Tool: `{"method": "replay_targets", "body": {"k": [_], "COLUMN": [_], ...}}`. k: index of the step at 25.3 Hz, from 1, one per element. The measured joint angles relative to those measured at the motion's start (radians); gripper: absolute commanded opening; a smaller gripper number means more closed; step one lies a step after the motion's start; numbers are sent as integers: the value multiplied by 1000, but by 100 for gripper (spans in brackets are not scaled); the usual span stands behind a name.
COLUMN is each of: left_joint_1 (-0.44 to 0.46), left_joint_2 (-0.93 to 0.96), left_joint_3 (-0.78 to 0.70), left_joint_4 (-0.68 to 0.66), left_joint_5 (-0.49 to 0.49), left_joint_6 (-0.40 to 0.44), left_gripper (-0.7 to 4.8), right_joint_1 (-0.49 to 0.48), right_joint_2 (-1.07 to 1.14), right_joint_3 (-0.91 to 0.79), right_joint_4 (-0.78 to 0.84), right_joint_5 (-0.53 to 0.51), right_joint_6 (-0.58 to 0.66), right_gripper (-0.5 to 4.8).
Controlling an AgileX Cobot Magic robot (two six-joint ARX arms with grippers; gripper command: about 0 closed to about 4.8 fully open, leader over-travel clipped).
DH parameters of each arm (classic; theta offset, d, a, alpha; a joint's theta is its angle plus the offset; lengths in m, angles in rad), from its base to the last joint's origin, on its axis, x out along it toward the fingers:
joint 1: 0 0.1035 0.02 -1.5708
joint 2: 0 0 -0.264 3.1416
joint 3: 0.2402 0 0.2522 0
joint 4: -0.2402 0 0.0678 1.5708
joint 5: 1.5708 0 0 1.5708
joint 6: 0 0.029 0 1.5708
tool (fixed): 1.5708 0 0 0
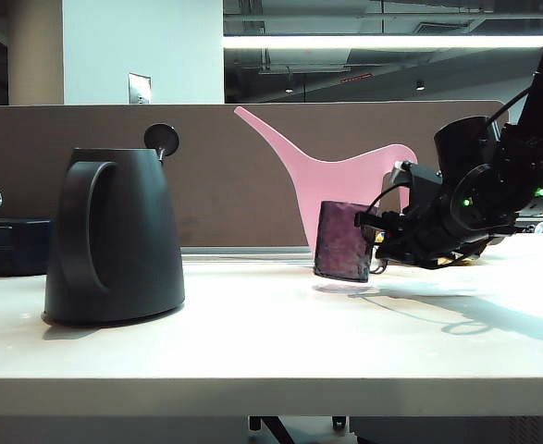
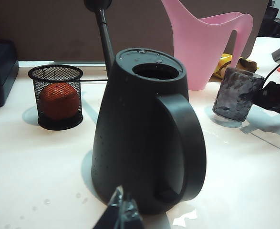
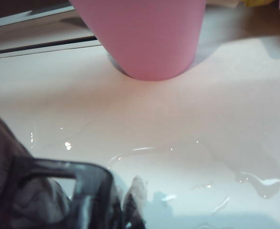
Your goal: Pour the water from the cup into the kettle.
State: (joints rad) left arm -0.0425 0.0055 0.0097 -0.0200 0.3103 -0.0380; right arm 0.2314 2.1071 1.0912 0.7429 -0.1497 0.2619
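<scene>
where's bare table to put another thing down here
Widest free patch: the table between the kettle and the cup, out to the front edge. It is crowded around the cup: the right gripper is shut on its side, the pink watering can stands behind. The left gripper hangs short of the kettle.

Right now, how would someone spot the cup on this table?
Find the tall pink watering can at the table's back. Just in front hangs the cup, the right gripper shut on its side. It is small, dimpled purplish glass, unlike the big black kettle.
</scene>
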Motion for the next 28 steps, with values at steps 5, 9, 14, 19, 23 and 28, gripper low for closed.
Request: {"method": "replay_targets", "body": {"k": [5,9,14,19,23,28], "left_joint_1": [0,0,0,0,0,0], "left_joint_2": [0,0,0,0,0,0], "left_joint_3": [0,0,0,0,0,0], "left_joint_4": [0,-8,-27,-30,-29,-30], "left_joint_5": [0,0,0,0,0,0], "left_joint_6": [0,0,0,0,-1,-1], "left_gripper": [-5,-5,-5,-5,-5,-5], "right_joint_1": [0,0,0,0,27,113], "right_joint_2": [-62,-181,-323,-496,-554,-573], "right_joint_3": [-1,0,-1,0,64,204], "right_joint_4": [-21,-97,-233,-366,-502,-677], "right_joint_5": [0,0,0,0,24,97], "right_joint_6": [-32,-103,-114,-115,-155,-263], "right_gripper": [-6,-6,-6,-6,-6,-6]}}
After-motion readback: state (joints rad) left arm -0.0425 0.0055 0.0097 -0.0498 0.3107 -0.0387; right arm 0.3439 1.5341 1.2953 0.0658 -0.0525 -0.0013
